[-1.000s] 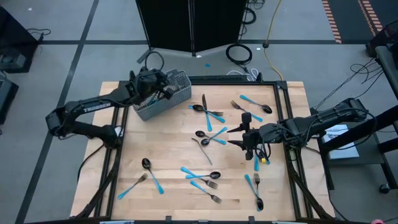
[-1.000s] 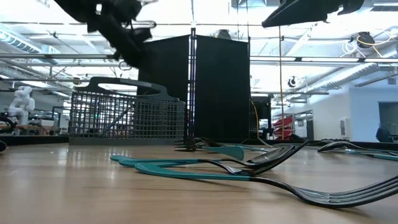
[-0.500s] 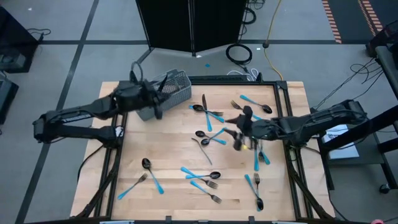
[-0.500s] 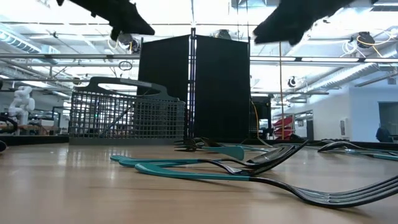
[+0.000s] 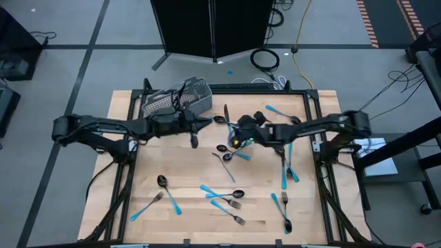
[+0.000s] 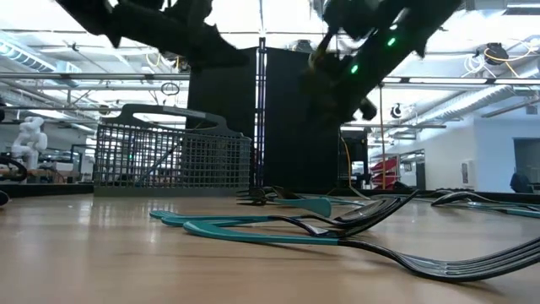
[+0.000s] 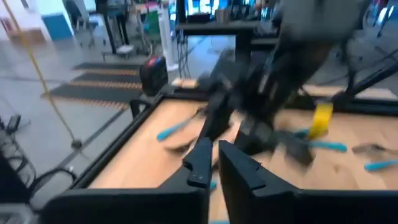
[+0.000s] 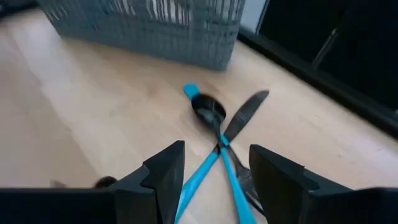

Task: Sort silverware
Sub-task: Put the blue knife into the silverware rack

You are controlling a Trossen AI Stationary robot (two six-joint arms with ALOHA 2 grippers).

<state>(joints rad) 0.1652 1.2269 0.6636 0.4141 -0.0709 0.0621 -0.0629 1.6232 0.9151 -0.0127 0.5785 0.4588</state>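
The silverware, small pieces with light-blue handles and dark heads, lies scattered over the wooden table. A spoon, a knife and a third piece cross beside the grey mesh basket. My right gripper hovers open above this crossed group, its fingers clear of it. My left gripper hangs shut and empty over the table's middle, right of the basket. In the left wrist view my left gripper faces the right arm.
The basket stands at the far left corner, tilted in plan. More forks and spoons lie near the near edge and along the right side. The two arms nearly meet at the table's centre. Bare wood lies at the left.
My left gripper has left the basket and swung toward the table's near-right, out over the middle. My right gripper has travelled from the right side toward the left and far edge, arriving over the crossed spoon and knife. The silverware on the table has stayed put.
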